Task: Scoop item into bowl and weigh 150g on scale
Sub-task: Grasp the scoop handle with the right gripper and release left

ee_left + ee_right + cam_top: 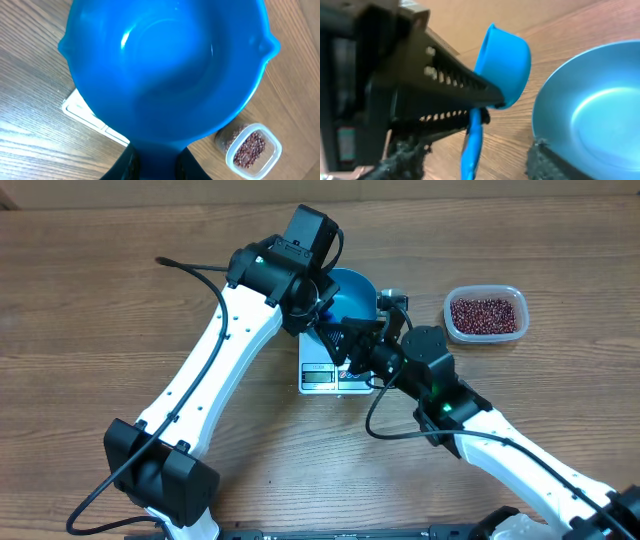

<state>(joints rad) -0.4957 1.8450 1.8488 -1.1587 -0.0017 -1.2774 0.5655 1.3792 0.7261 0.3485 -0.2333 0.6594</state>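
Note:
The blue bowl (352, 292) rests on the white scale (322, 377). In the left wrist view the scoop (165, 65) is empty, and my left gripper (155, 162) is shut on its handle. The small blue scoop (504, 60) is held tilted beside the bowl (590, 115). Its handle (472, 142) hangs between the fingers of my right gripper (472, 156), which is open with a gap on each side. The beans (485, 313) lie in a clear tub (267, 157) to the bowl's right.
A black slotted part of the left arm (440, 80) fills the left of the right wrist view and touches the scoop's cup. Both arms (230, 350) (450, 395) crowd round the scale. Bare wooden table (100, 300) lies to the left.

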